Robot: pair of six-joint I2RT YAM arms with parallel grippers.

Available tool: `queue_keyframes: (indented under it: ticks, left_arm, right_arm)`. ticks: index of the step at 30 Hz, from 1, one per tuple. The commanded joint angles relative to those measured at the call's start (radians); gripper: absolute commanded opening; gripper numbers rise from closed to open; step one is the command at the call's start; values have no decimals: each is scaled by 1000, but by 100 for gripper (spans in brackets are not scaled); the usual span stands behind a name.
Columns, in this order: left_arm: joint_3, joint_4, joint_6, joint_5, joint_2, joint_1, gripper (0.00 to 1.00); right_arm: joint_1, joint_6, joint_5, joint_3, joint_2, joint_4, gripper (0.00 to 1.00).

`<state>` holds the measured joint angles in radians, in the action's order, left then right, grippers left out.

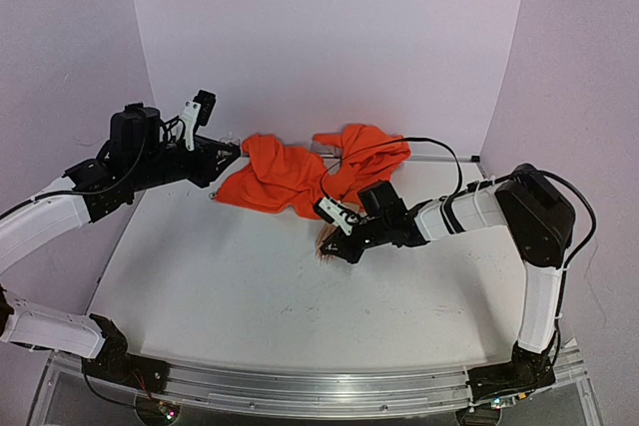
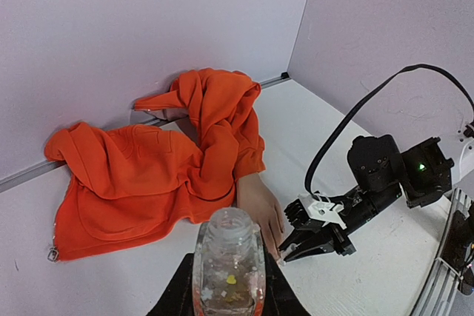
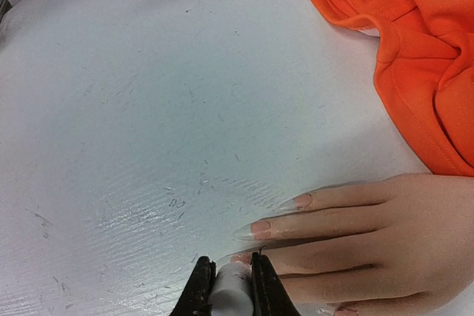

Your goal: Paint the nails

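Note:
The flesh-coloured mannequin hand [image 3: 370,242] lies flat on the white table, its wrist in an orange sleeve [image 3: 422,35]. Its long pale glossy nails [image 3: 255,229] point towards the table's middle. My right gripper [image 3: 229,286] is shut on a white brush cap [image 3: 231,295] and sits low right at a fingertip, just beyond the nail of a middle finger. It also shows in the top view [image 1: 337,236] over the hand [image 1: 325,246]. My left gripper [image 2: 228,290] is shut on an open clear glitter bottle [image 2: 228,257] and holds it raised at the back left.
The orange garment [image 1: 300,172] is heaped along the back wall and also shows in the left wrist view [image 2: 148,168]. The purple walls close in the back and both sides. The right arm's black cable [image 1: 439,152] loops over the fabric.

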<state>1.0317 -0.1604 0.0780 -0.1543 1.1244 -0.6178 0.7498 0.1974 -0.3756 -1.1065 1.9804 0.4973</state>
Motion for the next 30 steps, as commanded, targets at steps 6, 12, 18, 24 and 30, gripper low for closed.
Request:
queue_keyframes:
  ticks: [6,12,18,24,30]
  left_arm:
    - [4,30,-5,-10,-10,7,0]
    - [5,31,-6,-13,-10,9,0]
    - [4,30,-6,-16,-8,10,0]
    - [3,30,-5,-17,-10,11,0]
    - [3,31,-6,-18,-7,13,0]
  right_arm:
    - [5,-1,10,-44,16,5,0]
    - [8,0,19,-49,24,-6,0]
    - [15,8,40,-51,33,-19,0]
    - [19,7,40,-40,21,-18,0]
    - [25,3,43,-20,9,-18,0]
